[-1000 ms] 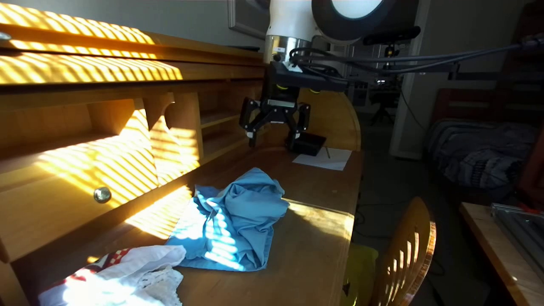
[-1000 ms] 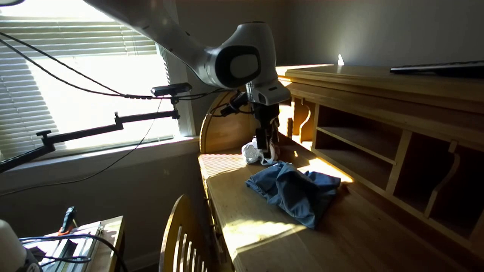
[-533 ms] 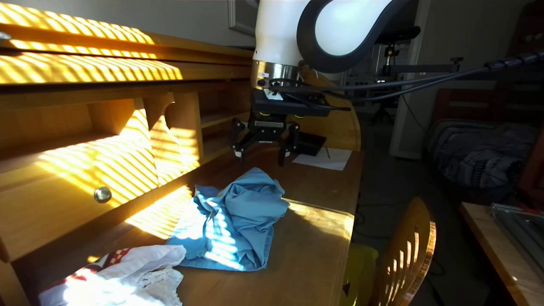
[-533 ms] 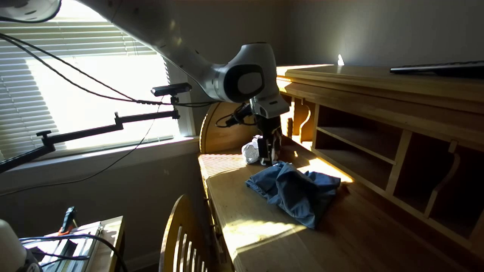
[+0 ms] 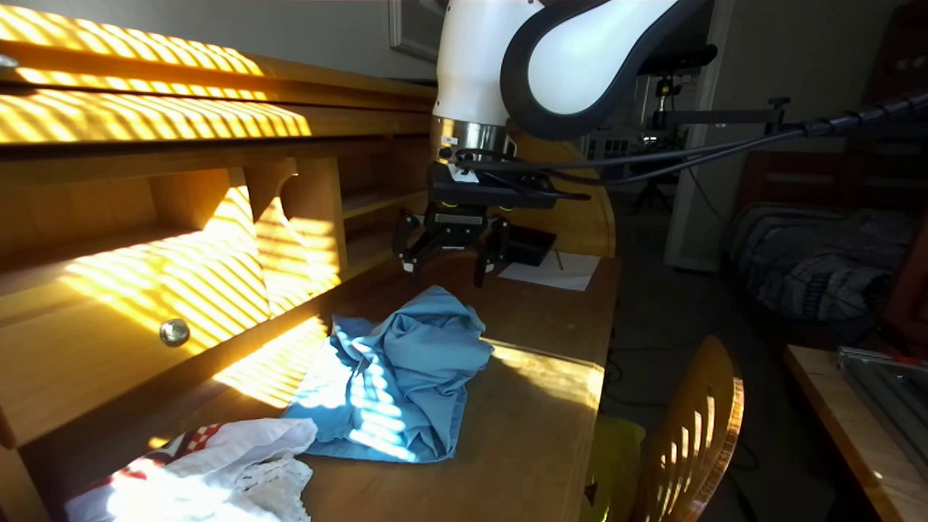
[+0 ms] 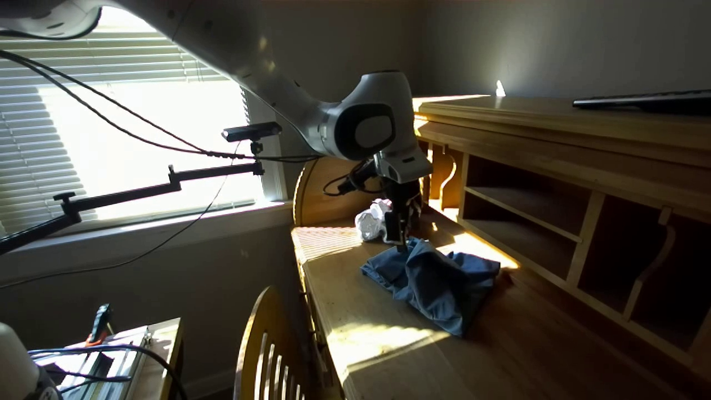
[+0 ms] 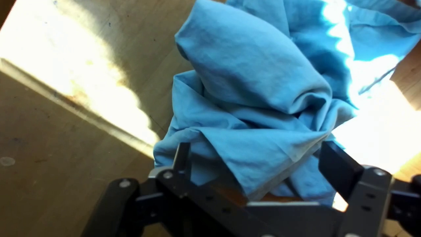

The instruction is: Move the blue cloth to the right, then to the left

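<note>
Slatted sunlight falls across a wooden desk (image 5: 536,449) with cubbyholes (image 5: 373,204) along its left side in an exterior view. On it lies the blue cloth (image 5: 417,362), rumpled, just beside a white cloth (image 5: 217,471) with red trim at the near left; a sheet of paper (image 5: 540,275) lies at the far right. Above the blue cloth's far end hangs the gripper (image 5: 446,277), its fingers (image 7: 338,164) spread apart. They frame a fold of it in the wrist view, though whether the tips touch the fabric is hard to tell. Right of the desk stands a wooden chair (image 5: 707,370).
</note>
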